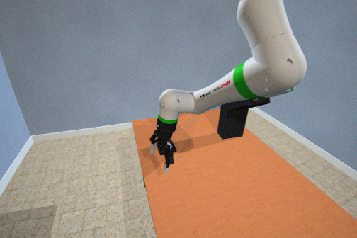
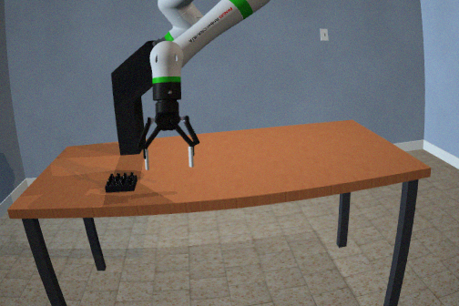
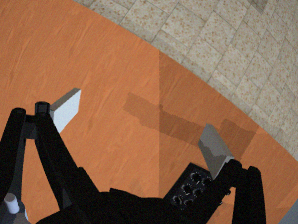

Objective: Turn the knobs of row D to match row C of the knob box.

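Observation:
The black knob box [image 2: 119,183] [image 3: 186,176] stands on the table near its front edge, at the left in the exterior view. In the wrist view only part of it shows at the bottom, with several black knobs; the right finger and the gripper's body hide the rest. The white lines and printed marks are too small to read. In the top view the arm's gripper end hides most or all of it. My gripper [image 1: 159,158] [image 2: 168,163] [image 3: 142,118] is wide open and empty, above the table and to the right of the box in the exterior view.
The orange table [image 1: 227,190] [image 2: 291,158] [image 3: 115,65] carries the arm's black pedestal [image 1: 231,122] [image 2: 129,117] behind the box. The table's edge and the tiled floor [image 3: 200,30] lie beyond the fingers in the wrist view. The arm's shadow falls across the table near the box.

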Available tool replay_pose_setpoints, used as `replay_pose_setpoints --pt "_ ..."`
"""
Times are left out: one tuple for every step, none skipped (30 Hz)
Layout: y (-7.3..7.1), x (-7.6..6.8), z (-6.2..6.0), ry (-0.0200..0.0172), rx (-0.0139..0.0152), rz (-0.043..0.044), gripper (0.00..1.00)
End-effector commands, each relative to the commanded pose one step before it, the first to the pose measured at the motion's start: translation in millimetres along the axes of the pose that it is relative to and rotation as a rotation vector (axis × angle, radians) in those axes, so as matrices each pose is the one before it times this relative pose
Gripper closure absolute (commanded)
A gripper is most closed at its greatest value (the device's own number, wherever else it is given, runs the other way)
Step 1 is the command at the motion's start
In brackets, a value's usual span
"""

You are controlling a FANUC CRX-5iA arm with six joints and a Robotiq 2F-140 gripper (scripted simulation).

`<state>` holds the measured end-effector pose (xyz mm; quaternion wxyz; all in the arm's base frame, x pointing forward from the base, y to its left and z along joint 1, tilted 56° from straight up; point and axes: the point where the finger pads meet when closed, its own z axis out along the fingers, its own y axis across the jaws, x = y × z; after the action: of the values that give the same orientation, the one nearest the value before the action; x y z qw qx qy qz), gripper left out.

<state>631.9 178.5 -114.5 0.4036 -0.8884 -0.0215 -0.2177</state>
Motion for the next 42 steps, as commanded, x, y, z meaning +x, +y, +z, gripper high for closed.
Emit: replay_pose_setpoints --pt "35.01 -24.32 -1.63 -0.04011 0.00141 0.09344 0.0" --pt "7.16 -5.25 -0.32 -0.00716 0.00065 0.02071 0.0" --pt "7.14 -5.25 -0.31 -0.00716 0.00084 0.02092 0.0" --pt "0.0 0.0 0.0 0.0 0.0 0.0 0.0" --pt "0.0 0.0 0.0 0.0 0.0 0.0 0.0" --pt "20.01 -15.36 -0.92 -0.02045 0.00351 0.06086 0.0" --pt "5.41 -3.98 -0.2 -0.00548 0.00123 0.01654 0.0" --pt "6.32 -4.68 -0.23 -0.00644 0.0016 0.01953 0.0" --pt "6.84 -5.09 -0.24 -0.00701 0.00195 0.02139 0.0" --pt "6.94 -5.18 -0.22 -0.00717 0.0022 0.02197 0.0" --pt "6.97 -5.23 -0.2 -0.00726 0.00246 0.02235 0.0" --pt "7.04 -5.3 -0.19 -0.00739 0.00273 0.02284 0.0" --pt "6.92 -5.24 -0.16 -0.00734 0.00295 0.02276 0.0" --pt "6.91 -5.26 -0.13 -0.00741 0.00321 0.02301 0.0" --pt "6.91 -5.29 -0.1 -0.00751 0.00349 0.02333 0.0" --pt "6.82 -5.25 -0.07 -0.00751 0.00373 0.02331 0.0" --pt "6.84 -5.31 -0.04 -0.00764 0.00403 0.0237 0.0" --pt "6.66 -5.2 0.0 -0.00755 0.00422 0.02336 0.0" --pt "4.85 -3.8 0.02 -0.00557 0.00326 0.01719 0.0" --pt "8.63 -6.9 0.09 -0.01014 0.00624 0.03115 0.0" --pt "0.0 0.0 0.0 0.0 0.0 0.0 0.0" --pt "0.0 0.0 0.0 0.0 0.0 0.0 0.0" --pt "6.47 -5.19 0.12 -0.00775 0.00503 0.02366 0.0" --pt "4.39 -3.52 0.1 -0.00533 0.00359 0.01619 0.0" --pt "2.65 -2.12 0.07 -0.00325 0.00223 0.00982 0.0" --pt "1.31 -1.04 0.04 -0.00161 0.00112 0.00485 0.0" --pt "0.43 -0.34 0.01 -0.00053 0.00037 0.0016 0.0" --pt "0.06 -0.05 0.0 -0.00007 0.00005 0.00021 0.0" --pt "0.0 0.0 0.0 0.0 0.0 0.0 0.0" --pt "0.0 0.0 0.0 0.0 0.0 0.0 0.0" --pt "0.0 0.0 0.0 0.0 0.0 0.0 0.0" --pt "0.0 0.0 0.0 0.0 0.0 0.0 0.0" --pt "0.0 0.0 0.0 0.0 0.0 0.0 0.0" --pt "0.0 0.0 0.0 0.0 0.0 0.0 0.0" --pt "0.0 0.0 0.0 0.0 0.0 0.0 0.0" --pt "0.0 0.0 0.0 0.0 0.0 0.0 0.0" --pt "0.0 0.0 0.0 0.0 0.0 0.0 0.0" --pt "0.0 0.0 0.0 0.0 0.0 0.0 0.0" --pt "0.0 0.0 0.0 0.0 0.0 0.0 0.0" --pt "0.0 0.0 0.0 0.0 0.0 0.0 0.0" --pt "0.0 0.0 0.0 0.0 0.0 0.0 0.0" --pt "0.0 0.0 0.0 0.0 0.0 0.0 0.0"
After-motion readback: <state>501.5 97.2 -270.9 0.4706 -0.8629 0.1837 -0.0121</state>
